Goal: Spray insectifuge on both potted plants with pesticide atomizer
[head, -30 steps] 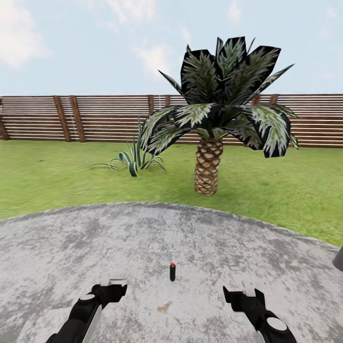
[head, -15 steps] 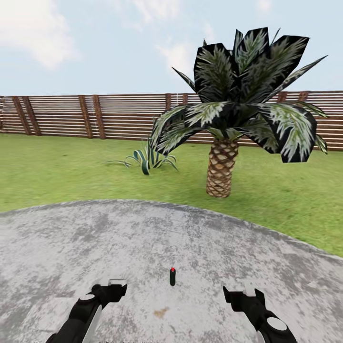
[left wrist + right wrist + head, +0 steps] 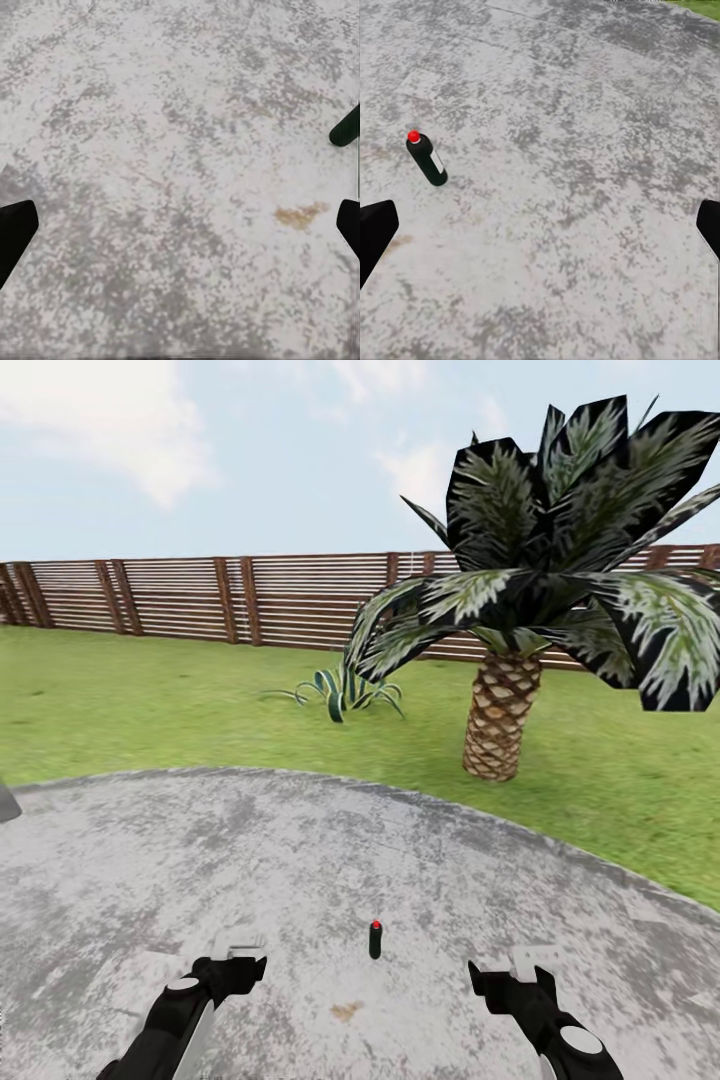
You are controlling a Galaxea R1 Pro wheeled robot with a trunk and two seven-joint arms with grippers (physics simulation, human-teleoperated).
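Pesticide atomizer (image 3: 375, 940) upright on slab (image 3: 300, 860) — between grippers.

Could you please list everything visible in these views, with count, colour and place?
Small dark green bottle with red cap: one, standing upright on the paving between the two arms.
Grey mottled stone paving: one broad rounded slab, foreground; a small brown stain near the bottle.
Green lawn: beyond the paving, up to the fence.
Palm with dark broad fronds and scaly brown trunk: one, on the lawn, right.
Spiky striped green plant: one, on the lawn, left of the palm.
Brown slatted wooden fence: across the background.
Left gripper: black, open, empty.
Right gripper: black, open, empty.
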